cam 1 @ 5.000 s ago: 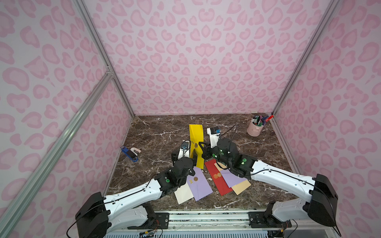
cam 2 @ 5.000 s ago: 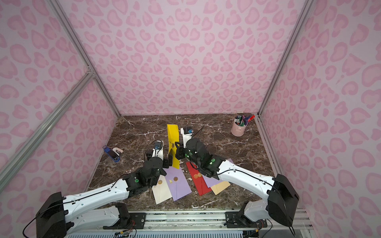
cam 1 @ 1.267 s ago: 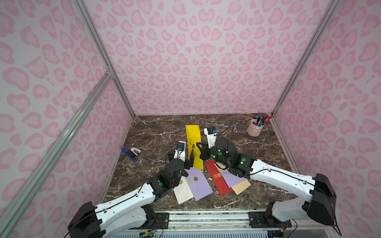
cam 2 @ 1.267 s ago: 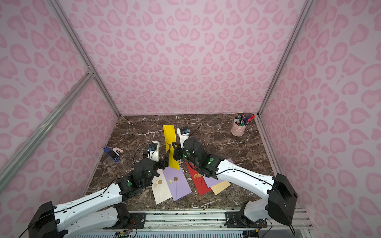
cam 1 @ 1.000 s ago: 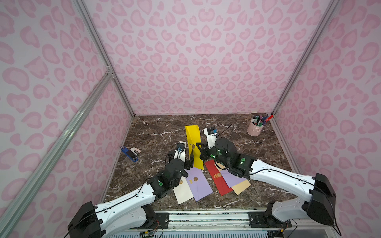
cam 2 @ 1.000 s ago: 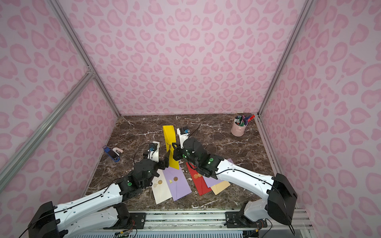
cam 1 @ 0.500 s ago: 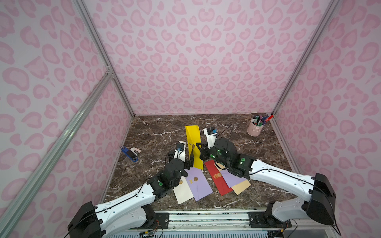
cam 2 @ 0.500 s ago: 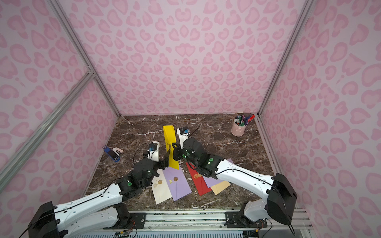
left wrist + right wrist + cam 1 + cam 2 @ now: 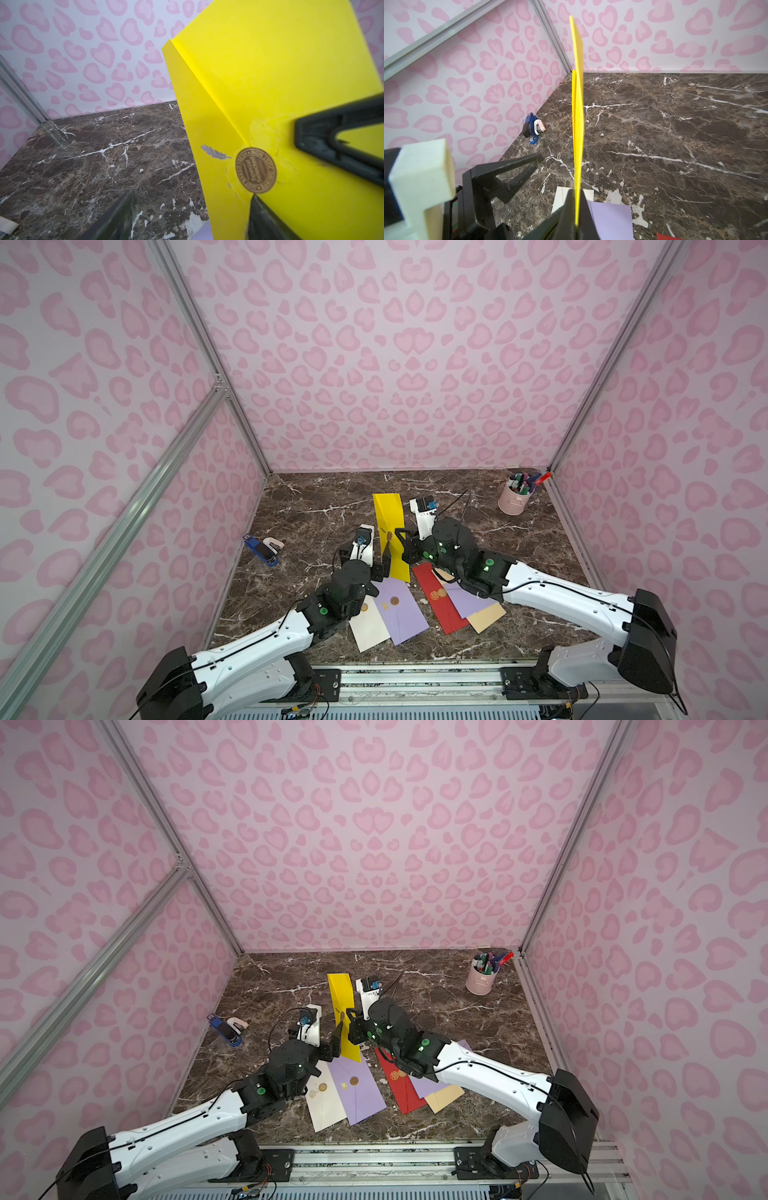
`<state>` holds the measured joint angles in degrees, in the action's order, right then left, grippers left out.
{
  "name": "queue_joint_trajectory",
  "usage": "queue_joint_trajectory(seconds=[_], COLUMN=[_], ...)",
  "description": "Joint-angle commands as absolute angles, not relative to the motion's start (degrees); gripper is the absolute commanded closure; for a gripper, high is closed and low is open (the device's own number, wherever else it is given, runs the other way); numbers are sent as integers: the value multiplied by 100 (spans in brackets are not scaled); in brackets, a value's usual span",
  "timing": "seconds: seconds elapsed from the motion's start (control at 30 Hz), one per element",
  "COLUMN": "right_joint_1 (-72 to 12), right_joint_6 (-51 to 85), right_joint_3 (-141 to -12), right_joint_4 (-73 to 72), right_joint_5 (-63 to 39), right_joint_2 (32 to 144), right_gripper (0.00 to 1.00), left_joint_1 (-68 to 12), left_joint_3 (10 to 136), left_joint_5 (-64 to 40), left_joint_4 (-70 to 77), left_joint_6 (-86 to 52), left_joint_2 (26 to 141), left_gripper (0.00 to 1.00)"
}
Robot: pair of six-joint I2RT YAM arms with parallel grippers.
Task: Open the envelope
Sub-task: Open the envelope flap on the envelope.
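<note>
Now the right claw (image 9: 576,199) is closed on one long edge of the yellow envelope (image 9: 390,526) and holds it raised over the bench (image 9: 324,510). The left claw (image 9: 191,195) is wide open and empty, with one finger just at the round seal (image 9: 255,170). A hard pull there may tear the paper or slip it out.

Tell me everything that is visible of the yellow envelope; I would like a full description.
The yellow envelope is long, plain and paper-like, held up on its edge. The right gripper is shut on its edge. Its pointed flap carries a round bronze seal, with a small silver feather mark beside it; the paper around the seal is wrinkled. The open left gripper has one fingertip at the flap's point, just under the seal.
</note>
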<state>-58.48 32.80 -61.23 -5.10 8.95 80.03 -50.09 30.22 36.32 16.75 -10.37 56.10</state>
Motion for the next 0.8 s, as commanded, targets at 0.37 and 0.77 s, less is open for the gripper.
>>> queue_joint_trajectory(seconds=[0.37, 0.77], right_joint_1=[-5862, -5879], right_joint_6=[3287, 3283], right_joint_3=[-6118, -6103], right_joint_4=[-598, -589], right_joint_5=[896, 923], right_joint_2=[7989, 7954], right_gripper=[100, 100], left_joint_1=[-5000, -5001], left_joint_3=[3032, 3024], left_joint_5=[3642, 3686], left_joint_4=[1837, 1778], left_joint_6=[-1050, -1046], left_joint_2=[5530, 5480], left_gripper=[18, 18])
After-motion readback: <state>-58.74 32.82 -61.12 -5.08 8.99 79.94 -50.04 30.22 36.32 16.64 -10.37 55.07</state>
